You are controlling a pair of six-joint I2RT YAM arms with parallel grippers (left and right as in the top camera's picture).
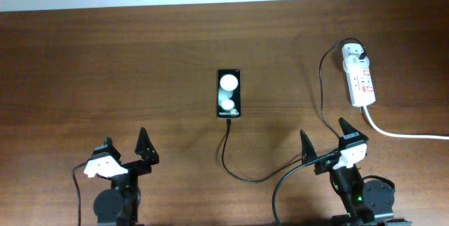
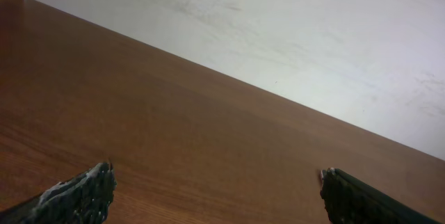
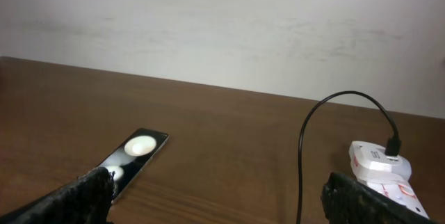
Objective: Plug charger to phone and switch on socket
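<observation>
Two grippers: left gripper (image 1: 125, 138) and right gripper (image 1: 323, 129), both spread wide and empty, at the near edge of the table (image 1: 105, 57).
Phone (image 1: 229, 94): lies flat at centre; probably light and apt to slide on the wood, so steady it by its long edges.
Charger (image 1: 320, 85): black cable loops from the phone's near end rightward to the adapter; whether the tip is seated cannot be told. Likely soft and floppy, best pinched just behind the connector.
Socket (image 1: 361, 78): far right; the small red switches probably need one firm fingertip press.
</observation>
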